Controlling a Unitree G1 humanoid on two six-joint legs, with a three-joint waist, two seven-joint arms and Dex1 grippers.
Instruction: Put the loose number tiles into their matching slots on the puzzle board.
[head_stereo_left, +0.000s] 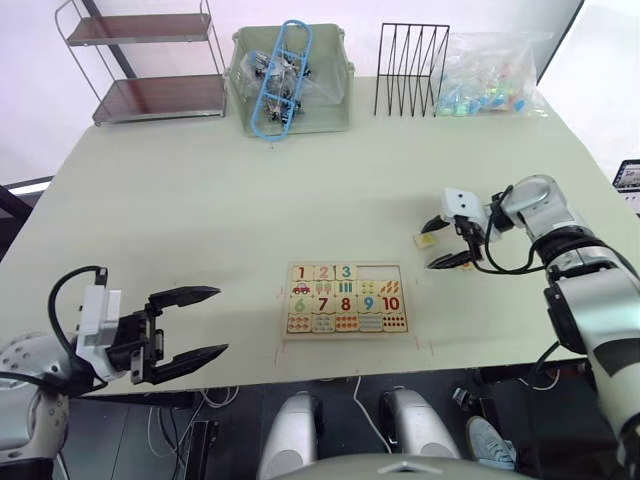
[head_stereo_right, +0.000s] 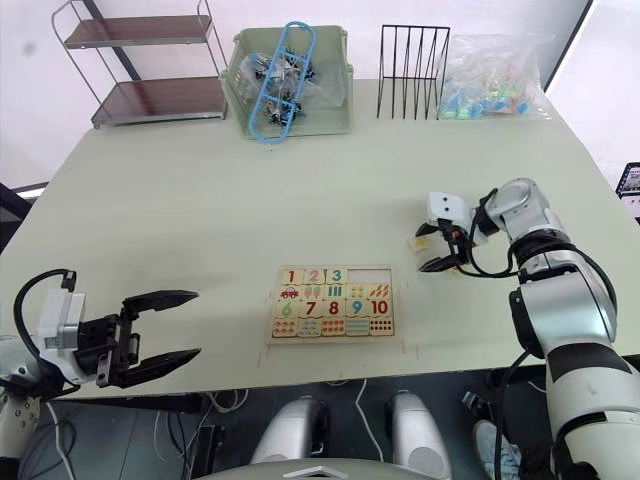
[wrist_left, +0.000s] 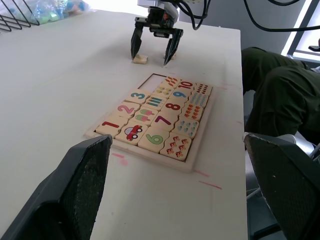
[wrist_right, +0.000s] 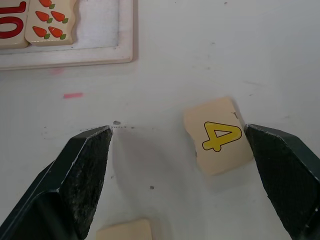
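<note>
Pale wood is what I'm working with — the puzzle board (head_stereo_left: 345, 299) sits low and centre in the left eye view, near the desk's front edge, with 1, 2 and 3 seated in its top row and the two slots (head_stereo_left: 379, 272) to their right bare. That gap is why my right gripper (head_stereo_left: 447, 243) is out to the right of the board: it hangs spread wide over the yellow 4 tile (wrist_right: 218, 135), which lies face up and a little askew on the desk, nothing between the fingers yet. In the right wrist view the tile lies close against one finger (wrist_right: 287, 175) rather than centred, so I judge I need to shift across before closing. Another pale tile (wrist_right: 125, 231) peeks in at that view's lower edge; I can't read its face, though it may be the 5.

My left gripper (head_stereo_left: 185, 326) waits wide open and empty at lower left, above the desk near its front edge, clear of the work.

Pale green desk (head_stereo_left: 200, 220), matte and bare in the middle — faint red marks near the board's corners. Along the far edge: a wire shelf (head_stereo_left: 150, 60), a green bin (head_stereo_left: 290, 80) with a blue clip-like frame, a black wire rack (head_stereo_left: 411, 70) and a clear bag of coloured pieces (head_stereo_left: 490, 78).
</note>
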